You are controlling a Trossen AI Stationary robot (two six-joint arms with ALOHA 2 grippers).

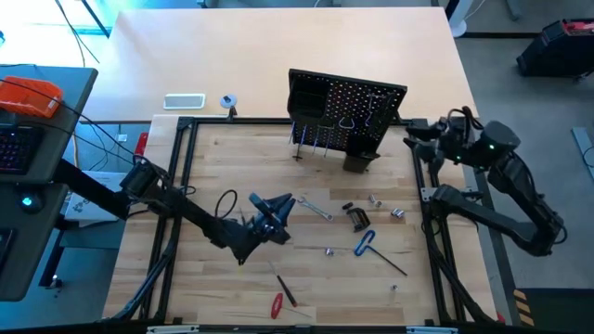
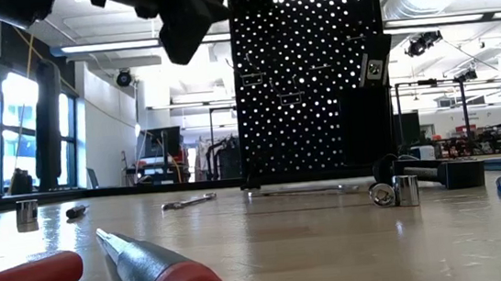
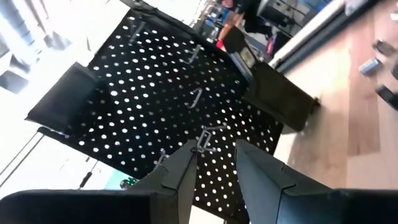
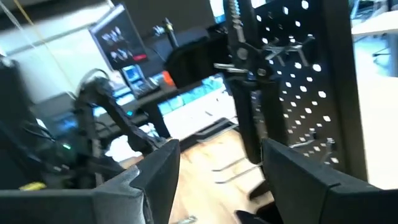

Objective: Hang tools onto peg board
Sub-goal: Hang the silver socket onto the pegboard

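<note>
Right gripper (image 1: 415, 139) spread, empty, just beside peg board (image 1: 345, 102) at table's far edge; left gripper (image 1: 278, 220) mid-table, state unclear.

We count one peg board (image 1: 348, 116) standing on the worktop (image 1: 223, 176), two red-handled screwdrivers (image 1: 277, 303), one blue-handled hex key (image 1: 364, 244), one silver wrench (image 1: 316, 209), one small black tool (image 1: 357, 217), and two robot arms, each with one hand: left hand (image 1: 278, 215), right hand (image 1: 415, 134).
</note>
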